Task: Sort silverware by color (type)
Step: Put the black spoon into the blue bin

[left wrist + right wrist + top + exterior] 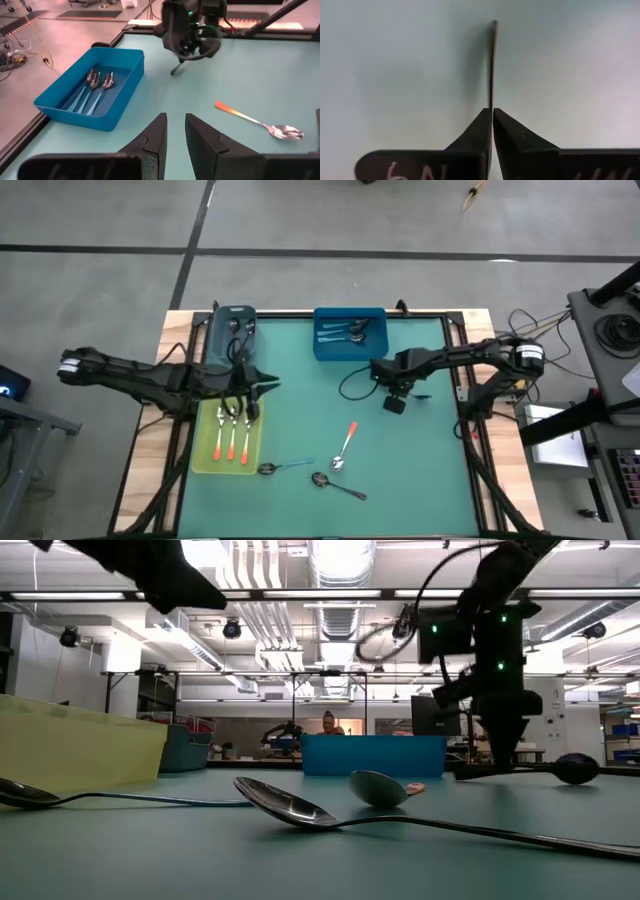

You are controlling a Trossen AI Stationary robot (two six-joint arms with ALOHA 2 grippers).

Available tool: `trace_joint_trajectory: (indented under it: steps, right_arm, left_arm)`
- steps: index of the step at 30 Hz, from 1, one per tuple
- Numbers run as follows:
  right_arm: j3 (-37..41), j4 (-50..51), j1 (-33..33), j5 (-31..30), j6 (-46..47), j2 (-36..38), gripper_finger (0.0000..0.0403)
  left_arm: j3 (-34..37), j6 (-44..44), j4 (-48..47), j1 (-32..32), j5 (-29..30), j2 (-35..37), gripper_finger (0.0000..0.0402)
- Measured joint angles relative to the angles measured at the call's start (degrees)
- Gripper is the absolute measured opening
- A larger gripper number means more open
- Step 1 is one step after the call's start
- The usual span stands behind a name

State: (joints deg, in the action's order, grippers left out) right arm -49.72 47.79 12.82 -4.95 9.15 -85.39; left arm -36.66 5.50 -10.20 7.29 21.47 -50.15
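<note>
My right gripper [396, 402] hangs over the mat's middle, near the blue bin [350, 352], and is shut on a dark metal spoon [560, 770]. My left gripper [262, 387] hovers open and empty over the far right corner of the yellow-green tray [205, 460]. That tray holds three orange-handled spoons [232, 442]. Blue-handled spoons [92, 87] lie in the blue bin. Loose on the mat lie an orange-handled spoon [345, 445], a blue-handled spoon [285, 468] and a dark spoon [338, 485]. My right gripper pinches the dark spoon's thin handle [493, 65] between its two fingers from above, pointing down. The spoon lies about level, its bowl [575, 768] out to one side and the handle's end [175, 71] to the other. Whether it is clear of the mat I cannot tell.
A grey tray [235, 330] with dark pieces sits at the far left, beside the blue bin. Cables loop near the right arm [350, 385]. The green mat has bare room on its near right part [420, 470]. A person shows far behind the table [328, 725].
</note>
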Motion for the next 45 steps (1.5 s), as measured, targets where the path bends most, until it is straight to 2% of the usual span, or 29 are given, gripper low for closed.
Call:
trace_joint_trajectory:
  steps: [5, 10, 16, 22, 26, 32, 36, 41, 45]
  right_arm:
    - [-2.0, -2.7, -5.0, -3.9, 1.3, -0.1, 0.0007]
    - [-4.5, -3.8, -8.1, -4.8, 3.1, -0.1, 0.0007]
    - [-5.8, -3.4, -8.4, -5.2, 9.6, 0.0, 0.0008]
    - [-3.2, -2.7, -8.3, -4.1, 13.4, 0.0, 0.0013]
    - [-2.8, -0.8, -8.1, -0.6, 14.4, 0.0, 0.0042]
    - [-2.6, 0.9, -6.8, -0.7, 21.1, 0.0, 0.0124]
    - [-1.5, 0.5, -6.7, -0.9, 21.3, 0.0, 0.0162]
    - [2.1, -3.4, -6.8, -1.0, 20.9, -0.1, 0.0170]
    - [4.4, -6.1, -6.8, -1.1, 20.4, 0.0, 0.0157]
  left_arm:
    - [6.1, 1.1, 11.5, 0.0, 0.0, -1.3, 0.0052]
    - [9.7, 2.7, 20.0, 0.0, 0.0, -3.9, 0.0052]
    - [9.5, 2.9, 22.3, 0.0, 0.2, -7.7, 0.0052]
    - [6.8, 3.2, 22.6, 0.0, 0.3, -12.0, 0.0052]
    - [5.2, 2.5, 22.7, 0.0, 0.4, -14.3, 0.0052]
    - [4.3, 1.3, 23.3, 0.0, 0.5, -15.9, 0.0052]
    - [4.4, 1.2, 24.1, 0.0, 0.5, -16.3, 0.0052]
    - [4.5, 0.9, 24.2, 0.0, 0.6, -16.3, 0.0052]
    - [4.5, 0.0, 24.4, 0.0, 0.6, -16.1, 0.0052]
